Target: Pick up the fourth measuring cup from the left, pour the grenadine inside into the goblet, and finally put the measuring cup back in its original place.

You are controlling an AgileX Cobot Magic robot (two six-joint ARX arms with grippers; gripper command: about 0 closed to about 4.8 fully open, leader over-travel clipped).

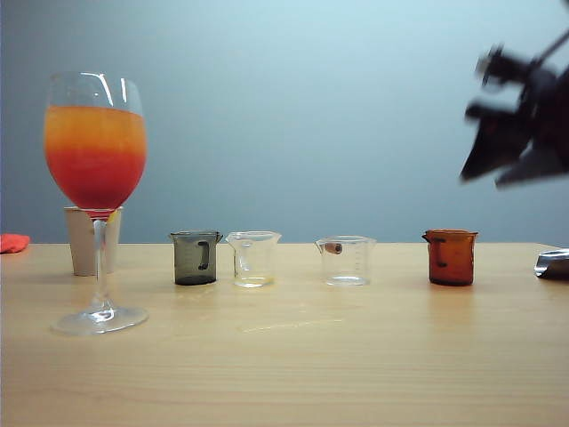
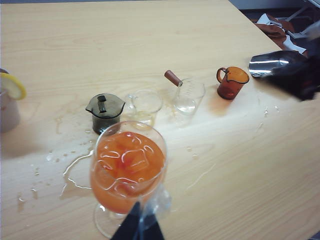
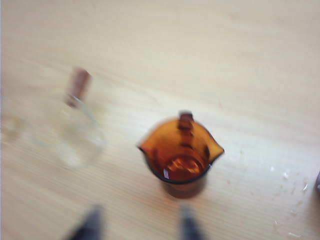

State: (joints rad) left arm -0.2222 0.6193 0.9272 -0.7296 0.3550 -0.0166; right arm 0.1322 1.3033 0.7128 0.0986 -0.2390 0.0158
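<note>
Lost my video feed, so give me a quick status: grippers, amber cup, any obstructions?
Right gripper open, above amber cup, empty. Left gripper well above table, state unclear. Cup stands upright in row, goblet full. Nothing blocking.

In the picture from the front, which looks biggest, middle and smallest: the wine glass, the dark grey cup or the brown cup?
1. Goblet, by far the tallest, though it also stands nearest the camera.
2 and 3. Smoky grey cup and amber measuring cup look alike in size; no ranking.

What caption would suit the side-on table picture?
Four small cups in a row, the amber cup back on the table, a full goblet at left, the right gripper raised above.
</note>
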